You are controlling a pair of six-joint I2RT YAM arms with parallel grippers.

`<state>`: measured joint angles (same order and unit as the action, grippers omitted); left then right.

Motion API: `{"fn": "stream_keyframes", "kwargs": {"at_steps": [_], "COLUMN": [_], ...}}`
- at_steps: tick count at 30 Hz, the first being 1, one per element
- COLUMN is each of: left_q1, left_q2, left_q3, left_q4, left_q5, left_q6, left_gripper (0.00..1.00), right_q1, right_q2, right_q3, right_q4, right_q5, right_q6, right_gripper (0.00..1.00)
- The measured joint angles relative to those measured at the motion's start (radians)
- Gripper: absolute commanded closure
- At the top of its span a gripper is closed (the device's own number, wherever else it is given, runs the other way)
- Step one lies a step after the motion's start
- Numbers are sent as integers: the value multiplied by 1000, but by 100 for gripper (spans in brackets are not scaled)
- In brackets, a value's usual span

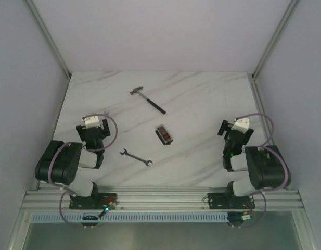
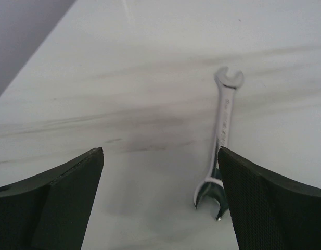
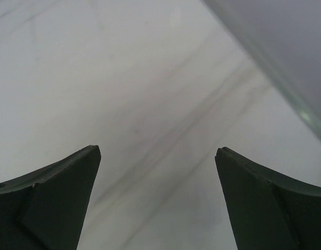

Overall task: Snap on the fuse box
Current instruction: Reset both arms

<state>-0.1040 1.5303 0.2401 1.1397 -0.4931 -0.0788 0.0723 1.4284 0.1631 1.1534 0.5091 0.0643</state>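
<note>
The fuse box [image 1: 164, 134], a small black box with red fuses in its top, lies near the middle of the marble table [image 1: 202, 99], between the two arms. It shows only in the top view. My left gripper [image 1: 92, 131] is open and empty at the left of the table, well to the left of the box. In the left wrist view the left gripper [image 2: 160, 151] has bare table and one end of a wrench between its fingers. My right gripper [image 1: 234, 133] is open and empty at the right, well to the right of the box. In the right wrist view the right gripper [image 3: 157, 150] frames only bare marble.
A silver wrench [image 1: 136, 157] lies in front of and to the left of the box; in the left wrist view the wrench [image 2: 224, 125] ends beside my right finger [image 2: 264, 203]. A hammer [image 1: 148, 99] lies behind the box. Walls enclose the table on three sides.
</note>
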Motion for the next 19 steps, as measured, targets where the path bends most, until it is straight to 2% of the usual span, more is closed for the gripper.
{"fn": "stream_keyframes", "kwargs": {"at_steps": [3, 7, 19], "left_q1": [2, 16, 18], "left_q2": [26, 26, 26], "left_q3": [-25, -18, -18], "left_q4": [37, 79, 97], "left_q5": [71, 125, 161], "left_q6": [32, 44, 51], "left_gripper": [0, 0, 0], "right_q1": [-10, -56, -67], "right_q2": [97, 108, 105], "right_q3": [12, 54, 64], "right_q4": [64, 64, 71], "right_q5": [-136, -261, -340], "right_q6": [-39, -47, -47], "right_gripper": [0, 0, 0]}}
